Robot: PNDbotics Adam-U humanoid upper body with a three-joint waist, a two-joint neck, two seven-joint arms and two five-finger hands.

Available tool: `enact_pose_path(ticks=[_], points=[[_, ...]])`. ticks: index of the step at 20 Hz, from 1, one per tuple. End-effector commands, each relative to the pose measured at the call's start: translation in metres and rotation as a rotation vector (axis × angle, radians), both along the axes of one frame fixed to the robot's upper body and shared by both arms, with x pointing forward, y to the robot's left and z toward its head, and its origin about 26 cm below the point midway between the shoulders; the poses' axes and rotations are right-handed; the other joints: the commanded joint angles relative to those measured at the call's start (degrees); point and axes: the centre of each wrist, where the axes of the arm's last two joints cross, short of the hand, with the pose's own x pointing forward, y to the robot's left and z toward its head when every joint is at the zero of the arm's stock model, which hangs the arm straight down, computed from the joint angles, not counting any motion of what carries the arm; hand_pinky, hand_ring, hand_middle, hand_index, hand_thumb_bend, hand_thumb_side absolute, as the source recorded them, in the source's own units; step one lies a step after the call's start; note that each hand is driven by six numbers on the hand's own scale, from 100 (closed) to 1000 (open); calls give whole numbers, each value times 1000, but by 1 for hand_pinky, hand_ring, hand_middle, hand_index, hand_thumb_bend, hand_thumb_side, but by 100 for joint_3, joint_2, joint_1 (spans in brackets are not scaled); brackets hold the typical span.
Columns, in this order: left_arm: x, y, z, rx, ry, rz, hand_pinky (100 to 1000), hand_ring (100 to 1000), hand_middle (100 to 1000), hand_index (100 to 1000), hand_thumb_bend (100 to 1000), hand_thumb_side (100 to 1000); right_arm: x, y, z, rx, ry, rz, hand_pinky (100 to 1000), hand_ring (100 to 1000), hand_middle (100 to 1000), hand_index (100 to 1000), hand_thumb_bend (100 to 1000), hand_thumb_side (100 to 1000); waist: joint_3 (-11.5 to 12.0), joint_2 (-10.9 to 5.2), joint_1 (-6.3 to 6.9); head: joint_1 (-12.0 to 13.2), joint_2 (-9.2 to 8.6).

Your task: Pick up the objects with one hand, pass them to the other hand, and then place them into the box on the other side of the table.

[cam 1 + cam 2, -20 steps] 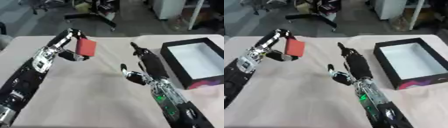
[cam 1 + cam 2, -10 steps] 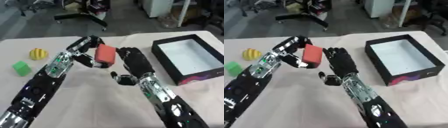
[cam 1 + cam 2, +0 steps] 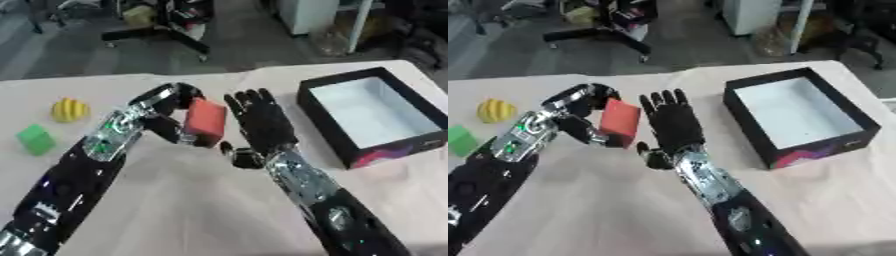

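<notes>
Gripping the red block (image 3: 206,121) with its long axis near upright, the left robot hand (image 3: 171,116) faced the right robot hand (image 3: 259,122), whose fingers stood straight and spread.

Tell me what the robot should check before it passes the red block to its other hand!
1. Left hand holding the red block: ok, fingers curl round it, lifted off the table.
2. Right hand ready to take it: ok, open, fingers straight, palm facing down.
3. Gap between block and right palm: cannot tell whether they touch; they look very close.
4. Black box open and free inside: ok, nothing shows in it.
5. Path from right hand to box: ok, only bare table between them.
6. Other things waiting: ok, yellow object and green block sit far left.
</notes>
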Motion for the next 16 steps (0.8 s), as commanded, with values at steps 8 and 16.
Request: enact_pose_path(ticks=[8, 16], points=[[10, 14, 5, -28, 75, 33, 667, 489, 479, 533, 760, 100, -4, 14, 23, 31, -145, 15, 815, 825, 777, 896, 455, 456, -51, -43, -27, -66, -53], [12, -6, 17, -96, 67, -25, 669, 489, 479, 532, 767, 100, -11, 26, 35, 16, -176, 157, 820, 822, 777, 898, 448, 446, -85, -34, -38, -118, -79]])
